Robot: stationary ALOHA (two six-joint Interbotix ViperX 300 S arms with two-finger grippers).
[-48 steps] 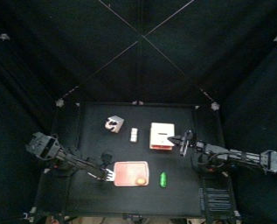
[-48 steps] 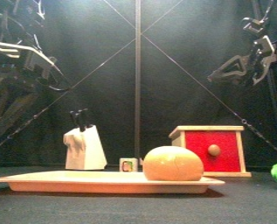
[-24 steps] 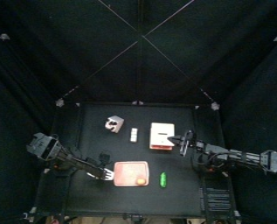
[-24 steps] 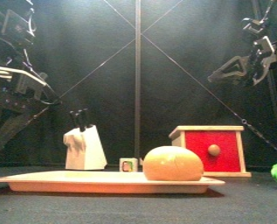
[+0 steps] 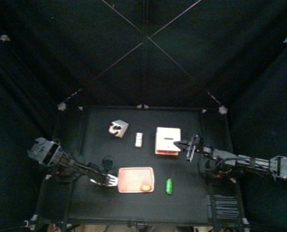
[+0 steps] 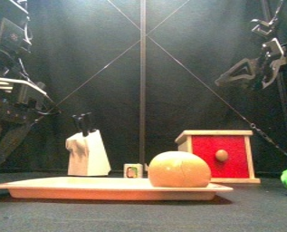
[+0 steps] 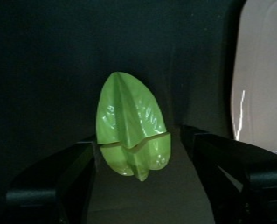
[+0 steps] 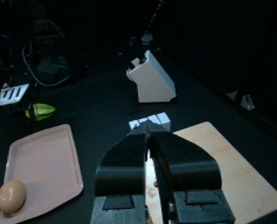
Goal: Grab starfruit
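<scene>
The starfruit (image 7: 132,122) is a ribbed yellow-green fruit lying on the black table, and it lies in the middle of the left wrist view. My left gripper (image 7: 138,156) is open, with one jaw on each side of the fruit and neither touching it. In the right wrist view the starfruit (image 8: 39,111) lies just past the far end of the pink board (image 8: 41,166). From above, my left gripper (image 5: 110,179) covers the fruit at the board's left edge. My right gripper (image 8: 161,140) is shut and empty, hovering by the red box (image 5: 168,142).
An orange-yellow egg (image 6: 188,169) sits on the pink board (image 6: 61,188). A slim bright green piece (image 5: 168,187) lies to the right of the board. A white knife block (image 6: 88,152) and a small white cube (image 6: 133,170) stand behind, left of the red box (image 6: 218,154).
My left arm has sunk lower and drifted a little to the left in the front view. My right arm has not moved.
</scene>
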